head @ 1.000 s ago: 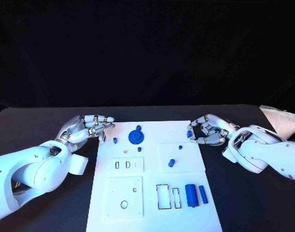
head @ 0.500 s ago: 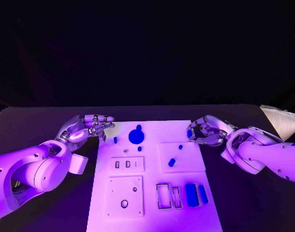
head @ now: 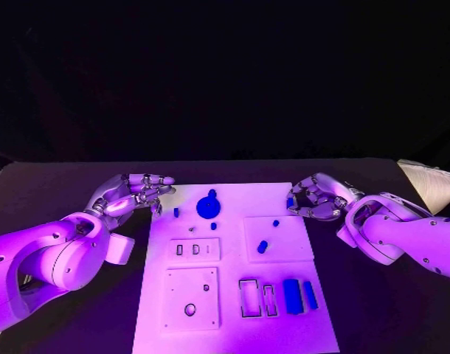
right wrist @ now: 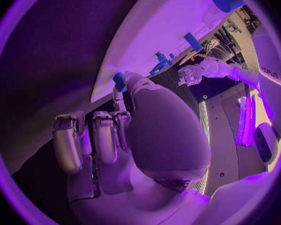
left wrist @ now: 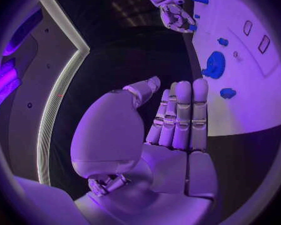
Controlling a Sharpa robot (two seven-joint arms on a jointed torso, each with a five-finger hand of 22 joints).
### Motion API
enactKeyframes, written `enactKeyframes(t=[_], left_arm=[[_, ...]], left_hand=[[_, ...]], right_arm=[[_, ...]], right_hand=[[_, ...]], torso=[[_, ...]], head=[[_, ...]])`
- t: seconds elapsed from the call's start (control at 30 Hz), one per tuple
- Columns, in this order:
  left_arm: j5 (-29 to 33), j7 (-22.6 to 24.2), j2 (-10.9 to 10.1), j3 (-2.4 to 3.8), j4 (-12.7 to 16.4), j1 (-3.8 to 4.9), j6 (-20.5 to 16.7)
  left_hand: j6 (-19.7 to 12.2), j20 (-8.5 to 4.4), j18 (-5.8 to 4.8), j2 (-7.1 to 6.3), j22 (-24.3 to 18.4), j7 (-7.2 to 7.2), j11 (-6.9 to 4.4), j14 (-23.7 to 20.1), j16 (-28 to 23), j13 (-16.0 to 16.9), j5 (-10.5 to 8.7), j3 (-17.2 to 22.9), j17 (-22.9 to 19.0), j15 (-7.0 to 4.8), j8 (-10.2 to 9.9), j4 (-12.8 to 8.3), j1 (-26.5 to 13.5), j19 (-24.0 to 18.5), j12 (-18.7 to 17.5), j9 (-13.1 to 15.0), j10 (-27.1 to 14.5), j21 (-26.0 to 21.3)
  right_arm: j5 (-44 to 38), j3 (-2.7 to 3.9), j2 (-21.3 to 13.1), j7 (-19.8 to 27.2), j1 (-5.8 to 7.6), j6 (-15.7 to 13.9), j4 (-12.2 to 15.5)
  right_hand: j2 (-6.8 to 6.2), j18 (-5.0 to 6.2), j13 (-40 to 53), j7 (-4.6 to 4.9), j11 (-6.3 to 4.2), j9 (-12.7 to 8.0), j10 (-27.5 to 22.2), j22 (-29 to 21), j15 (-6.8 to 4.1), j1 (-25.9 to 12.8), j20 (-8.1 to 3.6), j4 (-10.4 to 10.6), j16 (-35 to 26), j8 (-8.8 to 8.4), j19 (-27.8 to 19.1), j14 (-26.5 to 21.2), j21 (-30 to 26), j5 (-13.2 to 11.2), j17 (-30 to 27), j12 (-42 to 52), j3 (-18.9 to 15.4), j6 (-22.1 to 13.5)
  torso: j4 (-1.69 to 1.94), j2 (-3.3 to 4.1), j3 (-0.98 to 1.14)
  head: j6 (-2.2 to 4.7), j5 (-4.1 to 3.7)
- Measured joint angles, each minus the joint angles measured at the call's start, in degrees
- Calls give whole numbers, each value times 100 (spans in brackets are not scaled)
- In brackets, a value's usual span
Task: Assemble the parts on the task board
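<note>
The white task board (head: 236, 243) lies in the middle of the table. On its far part are a round blue gear-like part (head: 209, 206) and several small blue pieces, and two long blue parts (head: 299, 296) lie near its front right. My right hand (head: 316, 198) hovers at the board's far right edge and pinches a small blue piece (head: 289, 201) between thumb and a finger; the piece (right wrist: 118, 80) also shows in the right wrist view. My left hand (head: 135, 193) is at the board's far left corner. Its fingers (left wrist: 181, 115) are straight and hold nothing.
Rectangular slots (head: 257, 299) and raised plates with holes (head: 190, 297) cover the board's near half. A pale object (head: 432, 181) sits at the table's right rear corner. Black tabletop surrounds the board.
My right hand has stayed in about the same place at the board's far edge with the small blue piece. The left hand and the parts on the board have stayed put.
</note>
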Motion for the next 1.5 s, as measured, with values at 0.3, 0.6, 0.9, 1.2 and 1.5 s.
enactKeyframes(t=[0.3, 0.6, 0.9, 1.2, 1.5], left_arm=[[0, -2, 2, 0, -2, 1, 2], [0, -3, 12, 0, -45, -2, 7], [0, -6, 107, -3, -248, -1, 8], [0, -9, 321, -4, -557, 0, 17], [7, -12, 509, -9, -870, 0, 48]], left_hand=[[0, 0, 0, 0, 0, 0, 0, 0, 0, 0, 0, 0, 0, 0, 0, 0, 0, 0, 0, 0, 0, 0], [0, 0, 0, 0, 0, 0, 0, 0, 0, 0, 0, 0, 0, 0, 0, 0, 0, 0, 0, -1, 0, 0], [0, 20, 0, -8, 7, 0, 21, -21, 23, 0, 0, 0, -15, 21, 0, 0, -8, -21, 0, 11, -21, 23], [0, 20, 0, -23, 17, 0, 21, -21, 23, 0, 0, 0, -15, 21, 0, 0, -23, -20, 0, 10, -21, 23], [0, 20, 0, -23, 30, 0, 20, -21, 22, 0, 0, 0, -21, 21, 0, 0, -23, -20, 0, 15, -20, 23]], right_arm=[[62, 0, 17, -1, -1, -204, 33], [142, 4, -35, -94, 6, -416, 239], [198, 15, -37, -444, 205, -496, 746], [136, 16, 397, -1047, 288, -499, 1115], [-161, 5, 899, -1660, 197, -507, 1309]], right_hand=[[36, 0, 0, -73, -110, 51, 4, 0, -80, -33, -103, -111, 0, 215, -24, 17, 0, -122, 5, 29, 221, 80], [76, 0, -1, -91, -113, 51, 5, -1, -100, -12, -122, -150, 22, 227, -4, -4, 0, -148, 4, 54, 261, 62], [85, 0, -1, -69, -112, 51, 5, -1, -99, -21, -122, -149, 22, 227, -3, -4, 0, -181, 4, 53, 339, -3], [112, 0, -1, -69, -112, 52, 5, -2, -99, -50, -121, -158, 22, 237, -3, -4, -1, -193, 3, 52, 377, -25], [111, 0, -1, -62, -112, 52, 5, -3, -99, -50, -121, -180, 22, 257, -3, -4, -1, -203, 2, 52, 402, -52]], torso=[[-3, 1, -1], [-1, -8, -1], [-7, -84, -7], [-10, -232, -25], [-5, -357, -52]], head=[[-13, -1], [-8, 12], [-9, 70], [-62, 181], [-165, 305]])
